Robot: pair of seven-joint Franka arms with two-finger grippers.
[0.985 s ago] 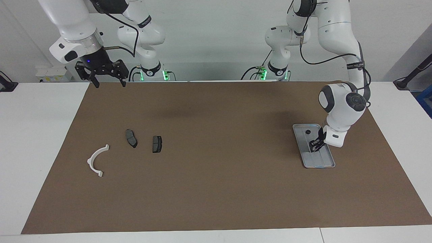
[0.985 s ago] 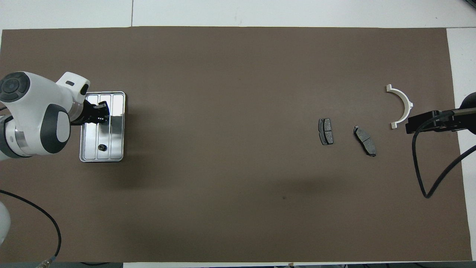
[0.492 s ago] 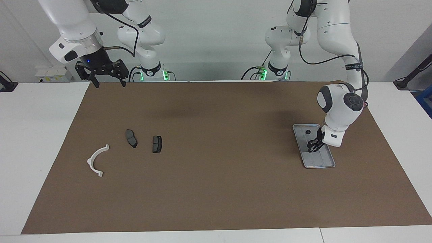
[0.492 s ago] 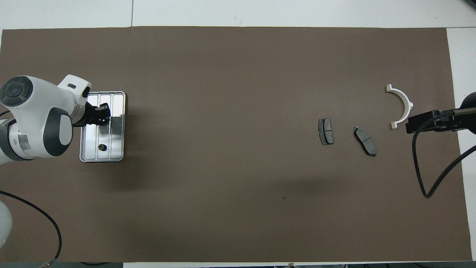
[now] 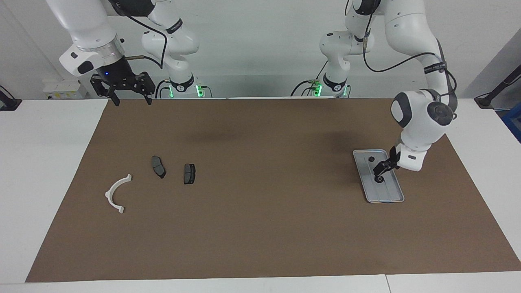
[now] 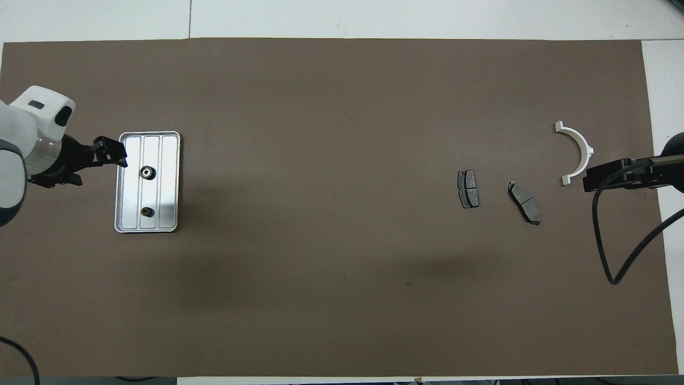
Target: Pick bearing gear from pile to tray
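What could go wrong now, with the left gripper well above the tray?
1. The left gripper hangs well above the tray, clear of the gear lying there; a move back down might knock it.
2. A low sweep might catch the tray rim and shift the tray.
3. Both gears lie loose, so a bump may roll them.

Opposed high cameras share the whole table [image 5: 260, 228].

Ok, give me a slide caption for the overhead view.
Two gears in the tray; left gripper at its edge.
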